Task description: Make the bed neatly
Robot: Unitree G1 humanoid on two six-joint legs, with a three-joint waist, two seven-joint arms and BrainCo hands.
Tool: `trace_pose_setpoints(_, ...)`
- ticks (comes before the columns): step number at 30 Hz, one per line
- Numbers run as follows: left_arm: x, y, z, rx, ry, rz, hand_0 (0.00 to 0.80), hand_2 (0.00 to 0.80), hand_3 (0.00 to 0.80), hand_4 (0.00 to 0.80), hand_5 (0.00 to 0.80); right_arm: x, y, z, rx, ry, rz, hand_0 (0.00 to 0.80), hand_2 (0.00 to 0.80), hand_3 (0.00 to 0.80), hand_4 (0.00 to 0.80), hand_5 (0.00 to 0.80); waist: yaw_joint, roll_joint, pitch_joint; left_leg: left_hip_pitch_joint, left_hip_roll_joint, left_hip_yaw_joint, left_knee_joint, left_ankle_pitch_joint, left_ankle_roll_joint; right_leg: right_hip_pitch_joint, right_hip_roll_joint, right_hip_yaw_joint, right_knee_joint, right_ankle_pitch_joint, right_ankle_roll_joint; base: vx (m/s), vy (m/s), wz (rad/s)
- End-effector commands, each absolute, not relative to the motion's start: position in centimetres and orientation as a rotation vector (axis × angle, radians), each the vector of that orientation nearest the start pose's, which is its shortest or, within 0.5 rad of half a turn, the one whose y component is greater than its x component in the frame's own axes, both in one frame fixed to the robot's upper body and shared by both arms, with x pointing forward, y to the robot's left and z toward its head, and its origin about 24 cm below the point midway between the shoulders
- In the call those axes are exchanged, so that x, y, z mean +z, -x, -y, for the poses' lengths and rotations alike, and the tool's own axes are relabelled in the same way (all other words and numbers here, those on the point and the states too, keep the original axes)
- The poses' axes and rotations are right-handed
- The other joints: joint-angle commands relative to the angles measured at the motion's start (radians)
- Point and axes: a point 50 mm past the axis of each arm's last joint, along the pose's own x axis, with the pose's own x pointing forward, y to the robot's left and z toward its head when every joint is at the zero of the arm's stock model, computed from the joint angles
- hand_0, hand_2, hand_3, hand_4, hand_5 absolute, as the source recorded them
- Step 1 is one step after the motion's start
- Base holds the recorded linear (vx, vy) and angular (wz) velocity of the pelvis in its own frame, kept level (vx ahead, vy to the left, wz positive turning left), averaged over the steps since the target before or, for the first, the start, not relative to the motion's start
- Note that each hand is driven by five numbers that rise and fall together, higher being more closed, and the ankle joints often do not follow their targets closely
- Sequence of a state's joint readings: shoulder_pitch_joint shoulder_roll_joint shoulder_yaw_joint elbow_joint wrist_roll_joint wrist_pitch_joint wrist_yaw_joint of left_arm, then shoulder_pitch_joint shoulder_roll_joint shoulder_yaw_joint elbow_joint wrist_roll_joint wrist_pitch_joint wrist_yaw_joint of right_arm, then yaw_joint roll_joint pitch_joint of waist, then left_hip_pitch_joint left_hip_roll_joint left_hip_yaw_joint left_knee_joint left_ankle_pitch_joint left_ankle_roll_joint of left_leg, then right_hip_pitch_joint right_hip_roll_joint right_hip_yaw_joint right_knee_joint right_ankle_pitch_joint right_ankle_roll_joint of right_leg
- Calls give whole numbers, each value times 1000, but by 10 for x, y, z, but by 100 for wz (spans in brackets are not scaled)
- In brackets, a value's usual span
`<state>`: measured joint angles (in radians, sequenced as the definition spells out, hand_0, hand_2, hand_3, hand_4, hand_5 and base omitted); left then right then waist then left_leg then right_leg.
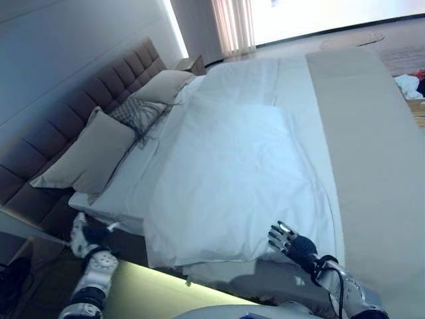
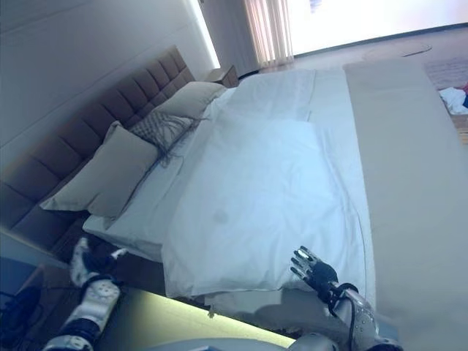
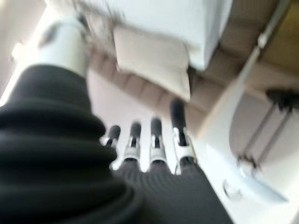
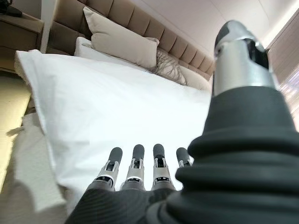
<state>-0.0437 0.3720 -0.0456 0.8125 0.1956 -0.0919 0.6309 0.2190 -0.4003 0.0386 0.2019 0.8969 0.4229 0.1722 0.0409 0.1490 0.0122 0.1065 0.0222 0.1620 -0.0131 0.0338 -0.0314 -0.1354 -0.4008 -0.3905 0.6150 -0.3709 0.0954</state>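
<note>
Right hand [image 1: 293, 242], fingers straight and empty, sits at the duvet [image 1: 232, 179] near edge; left hand [image 1: 85, 234], fingers straight, hangs beyond the duvet's pillow-side corner.

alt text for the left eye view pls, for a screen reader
A white duvet lies spread over a bed, with two beige pillows and a patterned cushion propped against a brown tufted headboard. The robot's open right hand hovers at the duvet's near edge; its left hand hangs beside the bed's near corner.
</note>
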Motion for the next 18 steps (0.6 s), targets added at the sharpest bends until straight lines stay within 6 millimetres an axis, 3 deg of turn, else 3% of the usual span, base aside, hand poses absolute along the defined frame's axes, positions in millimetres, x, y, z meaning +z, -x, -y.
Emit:
trace_pose_setpoints(1, -38, -214, -298, 573, -830, -316, 0, 0, 0, 0, 0, -38, -185, 211, 51, -704, -560, 0, 0, 0, 0, 0, 5, -65, -4, -56, 42, -12, 33, 31, -47, 165, -57, 18, -459, 456, 134, 3, -40, 0)
trace_pose_setpoints(11, -60, -209, -256, 442, -817, -366, 0, 0, 0, 0, 0, -40, -180, 251, -124, -647, -551, 0, 0, 0, 0, 0, -34, -64, 42, -62, 53, 17, 53, 25, -56, 130, -59, 37, -446, 457, 139, 4, -6, -3)
trace_pose_setpoints(18, -60, -211, -242, 438, -806, -336, 0, 0, 0, 0, 0, -40, -183, 255, -109, -662, -537, 0, 0, 0, 0, 0, -49, -67, 64, -68, 68, 36, 55, 25, -65, 107, -65, 42, -449, 465, 145, -19, -17, -12)
